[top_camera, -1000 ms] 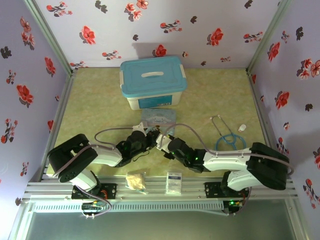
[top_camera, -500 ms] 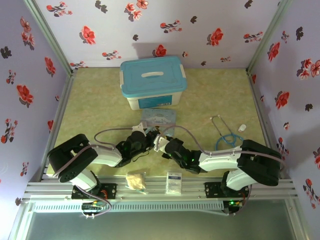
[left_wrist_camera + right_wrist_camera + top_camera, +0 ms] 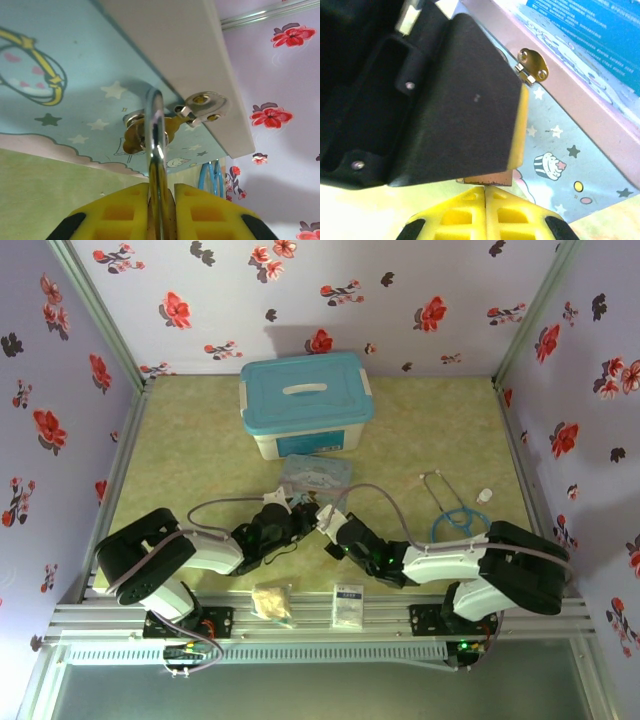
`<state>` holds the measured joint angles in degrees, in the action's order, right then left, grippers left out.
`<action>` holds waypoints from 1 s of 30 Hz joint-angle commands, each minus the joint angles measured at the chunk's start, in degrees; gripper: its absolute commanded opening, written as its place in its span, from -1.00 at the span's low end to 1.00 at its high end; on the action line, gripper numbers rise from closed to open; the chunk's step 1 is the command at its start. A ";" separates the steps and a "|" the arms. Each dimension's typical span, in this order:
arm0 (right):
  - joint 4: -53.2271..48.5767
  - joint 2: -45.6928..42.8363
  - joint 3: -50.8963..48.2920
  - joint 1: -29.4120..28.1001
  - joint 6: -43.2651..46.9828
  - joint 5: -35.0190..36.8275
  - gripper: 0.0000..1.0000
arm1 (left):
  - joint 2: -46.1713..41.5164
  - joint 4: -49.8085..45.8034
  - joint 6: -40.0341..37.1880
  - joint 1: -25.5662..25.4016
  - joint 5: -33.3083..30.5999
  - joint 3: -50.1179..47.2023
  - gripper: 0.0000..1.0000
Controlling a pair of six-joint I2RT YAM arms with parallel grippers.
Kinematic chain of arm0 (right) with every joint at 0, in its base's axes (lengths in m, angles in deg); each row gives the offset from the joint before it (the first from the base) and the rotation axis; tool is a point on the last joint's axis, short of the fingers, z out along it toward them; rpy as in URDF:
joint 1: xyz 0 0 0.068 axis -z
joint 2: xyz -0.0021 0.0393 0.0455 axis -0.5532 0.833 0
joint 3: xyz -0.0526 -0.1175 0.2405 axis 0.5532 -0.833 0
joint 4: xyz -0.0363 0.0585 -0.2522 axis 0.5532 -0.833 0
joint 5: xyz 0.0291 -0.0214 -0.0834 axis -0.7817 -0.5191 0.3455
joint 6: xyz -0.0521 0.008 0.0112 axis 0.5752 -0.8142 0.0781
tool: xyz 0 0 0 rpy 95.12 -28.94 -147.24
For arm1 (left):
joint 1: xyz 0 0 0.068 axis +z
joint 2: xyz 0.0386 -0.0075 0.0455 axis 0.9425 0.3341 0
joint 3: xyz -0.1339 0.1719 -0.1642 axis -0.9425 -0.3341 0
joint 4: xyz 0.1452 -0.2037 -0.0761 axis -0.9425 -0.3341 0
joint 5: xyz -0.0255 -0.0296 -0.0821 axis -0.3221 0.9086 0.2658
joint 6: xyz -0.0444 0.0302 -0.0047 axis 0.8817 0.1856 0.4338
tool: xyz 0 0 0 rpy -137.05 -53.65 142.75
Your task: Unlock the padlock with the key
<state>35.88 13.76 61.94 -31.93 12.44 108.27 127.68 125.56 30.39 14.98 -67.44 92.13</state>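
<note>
Top view: the left gripper (image 3: 298, 510) and right gripper (image 3: 322, 519) meet mid-frame, just below the pastel tin (image 3: 316, 473).

Left wrist: the left gripper (image 3: 161, 189) clamps the padlock (image 3: 156, 145) at bottom centre. Its thin silver shackle runs through the tin's brass hasp (image 3: 170, 126).

Right wrist: the right gripper (image 3: 485, 192) is pressed closed. The blue label (image 3: 600, 30) at upper right carries white print that is unreadable.

Setting: a robot test cell in a lab. Evidence:
- Thin purple wall panels printed with red flowers (image 3: 330, 300) box in a yellow-green tabletop (image 3: 190, 440).
- A bare aluminium extrusion rail (image 3: 310, 632) runs along the near edge.
- Two black-and-white robot arms are bolted there, the left arm (image 3: 145, 558) and the right arm (image 3: 520, 565).
</note>
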 commanded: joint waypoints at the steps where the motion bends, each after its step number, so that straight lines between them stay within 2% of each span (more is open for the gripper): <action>1: 1.28 -2.69 -1.53 2.07 -6.02 -3.54 -0.84 | -1.38 5.10 -0.41 -0.74 1.60 0.09 -1.00; 4: -2.31 -5.43 -1.46 2.23 -6.03 -3.48 -0.66 | -2.01 2.14 -1.71 -0.73 1.16 -0.22 -1.00; 7: -4.03 -9.65 -2.90 2.72 -8.30 -3.46 -0.39 | -4.01 -5.66 -4.59 -0.72 1.13 0.53 -1.00; 10: -2.55 -14.41 -5.86 3.87 -11.63 -7.83 -0.26 | -5.30 -16.09 -8.19 0.05 2.09 2.68 -0.99; 11: -1.22 -15.91 -7.02 4.00 -13.16 -8.03 -0.22 | -5.02 -15.52 -7.88 0.58 2.65 2.05 -0.98; 14: -0.09 -18.25 -9.03 4.47 -16.23 -6.10 -0.18 | -3.46 -12.61 -6.47 1.62 3.96 0.14 -0.99; 17: -4.11 -17.95 -8.06 4.59 -18.24 0.12 -0.14 | -2.41 -13.37 -6.96 1.67 5.11 0.68 -1.00; 19: -4.52 -16.59 -7.58 4.60 -18.01 0.10 -0.10 | -1.85 -15.57 -7.80 1.79 6.37 1.93 -0.98; 22: -2.99 -13.72 -6.82 4.54 -19.37 0.94 -0.07 | -1.85 -23.16 -10.11 1.80 6.86 4.41 -0.98; 25: -4.13 -11.06 -5.27 4.54 -21.09 5.09 -0.06 | -2.40 -29.87 -13.04 2.81 6.93 5.91 -0.92; 30: -4.43 -7.86 -4.20 4.53 -23.23 8.89 -0.07 | -1.90 -46.20 -22.03 4.62 9.12 12.13 -0.85</action>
<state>31.94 4.76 56.02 -27.78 -7.89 112.65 125.58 92.08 15.98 19.04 -60.84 100.76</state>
